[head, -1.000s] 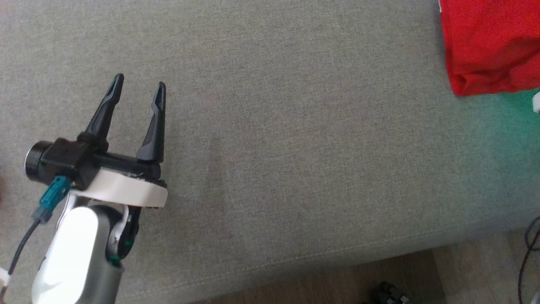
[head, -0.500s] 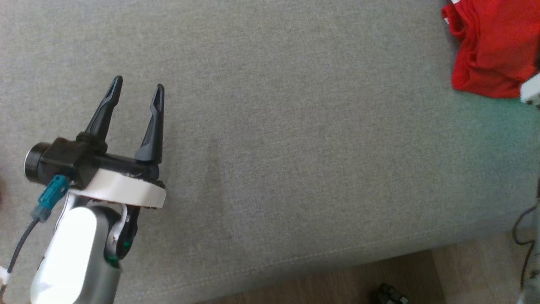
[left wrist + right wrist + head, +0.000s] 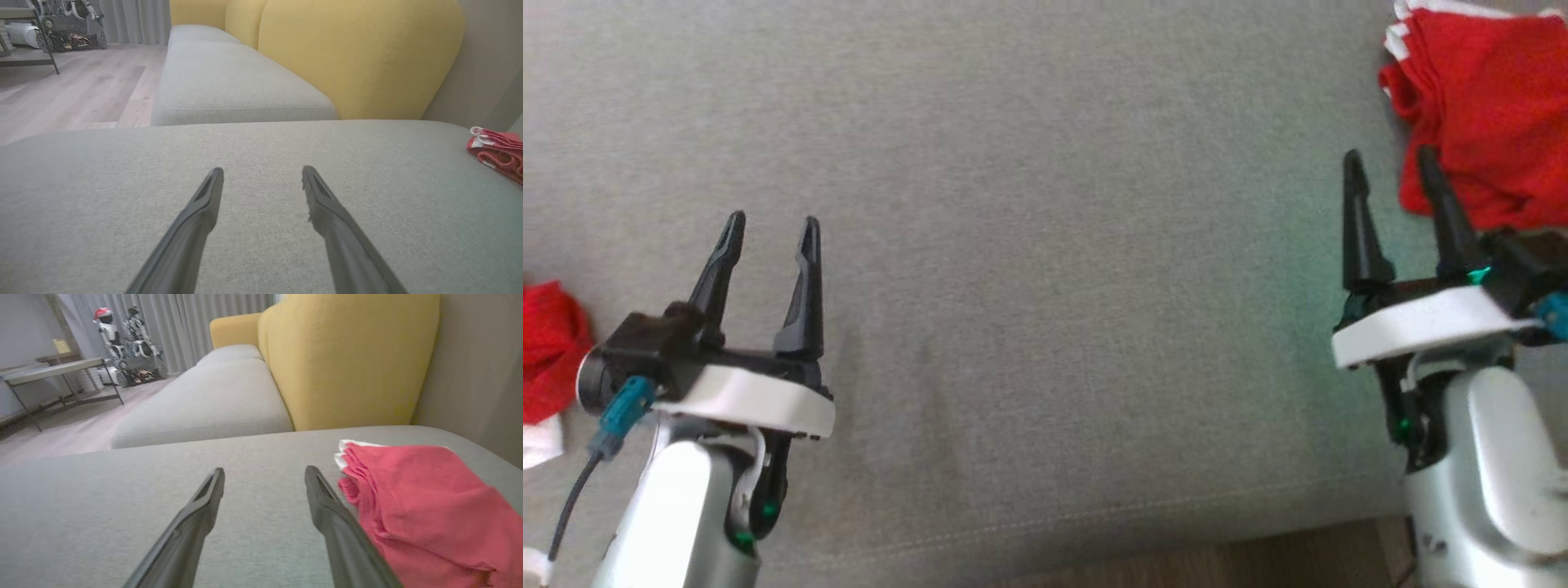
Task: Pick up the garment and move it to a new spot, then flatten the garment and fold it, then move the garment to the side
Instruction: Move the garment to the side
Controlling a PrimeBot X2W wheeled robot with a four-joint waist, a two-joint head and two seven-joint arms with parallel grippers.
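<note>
- Head view: my right gripper [image 3: 1389, 155] has come into frame at the right end of the grey fabric sofa seat [image 3: 1054, 245]. Its fingers are spread and empty.
- The folded red cloth garment with white trim [image 3: 1486, 106] lies at the seat's far right corner, just beyond those fingers. It looked bunched half a second ago. The camera shifted too.
- The left gripper [image 3: 772, 222] is open and empty near the front left. A small red cloth lump [image 3: 547, 351] sits at the left edge.
- Left wrist view: the left gripper [image 3: 262, 171] has its fingers apart over bare seat. The garment [image 3: 496, 153] is well apart from it, at the right edge.
- Right wrist view: the right gripper [image 3: 264, 471] is open, with the garment [image 3: 421, 498] just beside its right finger. I can't tell whether they touch.
- I read this as a fresh release, so the set-aside step looks done.
</note>
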